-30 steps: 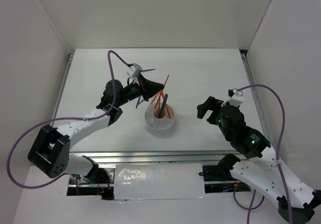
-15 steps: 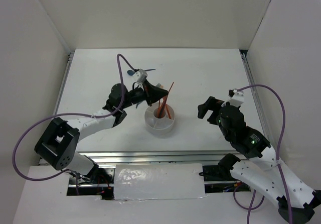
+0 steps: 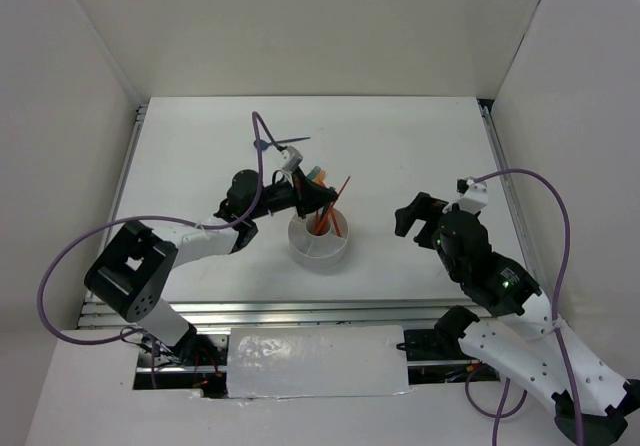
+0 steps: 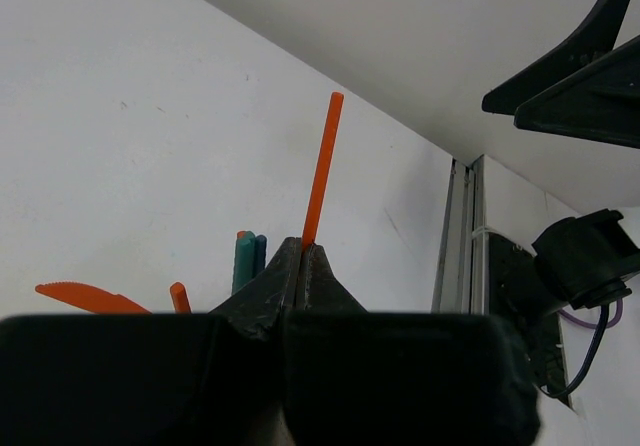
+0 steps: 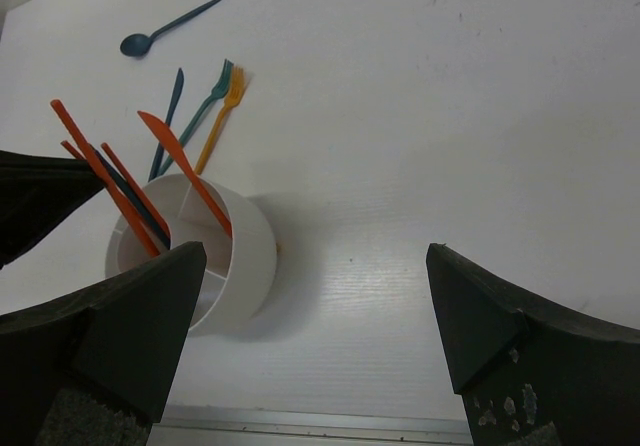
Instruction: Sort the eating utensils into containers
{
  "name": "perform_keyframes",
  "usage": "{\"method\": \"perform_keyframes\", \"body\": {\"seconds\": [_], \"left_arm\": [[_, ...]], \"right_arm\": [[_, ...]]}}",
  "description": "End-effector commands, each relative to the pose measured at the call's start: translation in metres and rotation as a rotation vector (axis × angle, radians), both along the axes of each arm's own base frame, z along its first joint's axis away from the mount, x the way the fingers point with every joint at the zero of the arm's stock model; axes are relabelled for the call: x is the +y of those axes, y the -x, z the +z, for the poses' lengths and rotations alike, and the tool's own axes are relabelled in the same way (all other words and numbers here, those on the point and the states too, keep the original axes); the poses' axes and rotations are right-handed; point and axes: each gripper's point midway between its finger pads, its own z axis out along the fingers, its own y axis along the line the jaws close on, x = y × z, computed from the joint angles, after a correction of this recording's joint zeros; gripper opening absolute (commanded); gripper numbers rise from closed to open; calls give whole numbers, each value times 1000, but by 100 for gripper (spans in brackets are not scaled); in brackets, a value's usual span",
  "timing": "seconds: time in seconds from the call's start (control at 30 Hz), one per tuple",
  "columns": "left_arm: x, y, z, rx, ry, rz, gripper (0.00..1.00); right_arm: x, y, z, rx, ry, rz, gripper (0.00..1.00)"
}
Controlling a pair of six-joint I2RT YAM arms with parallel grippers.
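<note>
Left wrist view first: how do the jaws of the left gripper [image 4: 303,254] stand?

— Pressed together, with no gap between them. An orange chopstick [image 4: 321,171] rises out of the seam at their tips, tilted slightly to the right, so the grip is on that stick.

And its lower end?

— The top external view shows it reaching down inside the round white holder [image 3: 318,257], towards the far side. Which compartment it is in, I cannot tell. The right wrist view shows other thin sticks [image 5: 135,194], orange and dark, leaning in the same holder. An orange knife [image 5: 185,171] slants the same way.

How does the left arm lie?

— It stretches low across the table [image 3: 420,136] from its base at the near left. The forearm points right, and the gripper sits just above the holder's far-left rim.

The right gripper [image 5: 315,266]?

— Wide open, holding nothing. It hangs to the right of the holder, well apart from it and facing it. The arm is bent up from the near right.

What lies outside the holder?

— Four pieces lie on the table beyond it. A blue spoon [image 5: 165,28] is farthest away. Nearer are a dark teal stick [image 5: 172,116], a teal fork [image 5: 205,106] and an orange fork [image 5: 222,111], side by side. The two fork heads nearly touch.
</note>
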Motion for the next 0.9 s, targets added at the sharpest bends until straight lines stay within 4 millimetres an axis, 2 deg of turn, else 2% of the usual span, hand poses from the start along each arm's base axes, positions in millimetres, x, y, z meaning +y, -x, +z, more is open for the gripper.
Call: {"method": "perform_keyframes", "body": {"seconds": [0.0,0.07,0.1,0.13,0.17,0.27,0.3,0.37,0.4,0.43,0.5,0.53,0.63,0.67,0.73,0.77,0.8,0.83,0.87], "left_arm": [[-2,3,22,-118,26,-20,6],[-1,3,22,-116,13,-16,15],[0,2,18,-104,-4,-13,27],[1,2,20,-104,-5,-6,32],[3,3,19,-103,-8,2,42],[9,1,22,-115,-20,45,57],[11,2,21,-105,-33,49,58],[14,2,35,-136,-35,62,58],[16,3,34,-120,-54,65,58],[19,6,54,-155,-37,71,58],[27,10,73,-176,-59,100,56],[31,8,91,-201,-59,125,54],[60,-13,108,-184,-152,323,49],[80,-30,109,-160,-178,459,48],[105,-44,106,-97,-230,587,45],[124,-56,102,-67,-244,651,47],[139,-66,98,-32,-252,718,52],[148,-70,84,37,-267,741,60],[162,-81,71,80,-287,762,62]], "right_arm": [[-5,2,7,-16,-1,-18,100],[-4,1,7,-17,0,-14,100],[-3,1,7,-14,1,-14,100],[-3,1,7,-15,0,-13,100],[-2,1,6,-14,0,-12,100],[-2,-1,7,-16,1,-11,100],[-1,0,7,-14,0,-8,100],[-1,0,8,-16,-3,-7,100],[-1,0,9,-20,-4,-6,100],[-1,0,8,-18,-2,-8,100],[-1,0,7,-16,-3,-7,100],[-1,0,8,-17,-4,-7,100],[0,0,9,-18,-7,-5,100],[0,-1,10,-20,-7,-2,100],[3,-1,10,-21,-15,5,100],[4,-2,10,-20,-13,7,100],[4,-2,10,-19,-12,9,100],[5,-2,10,-21,-15,13,100],[5,-2,11,-21,-15,12,100]]}}
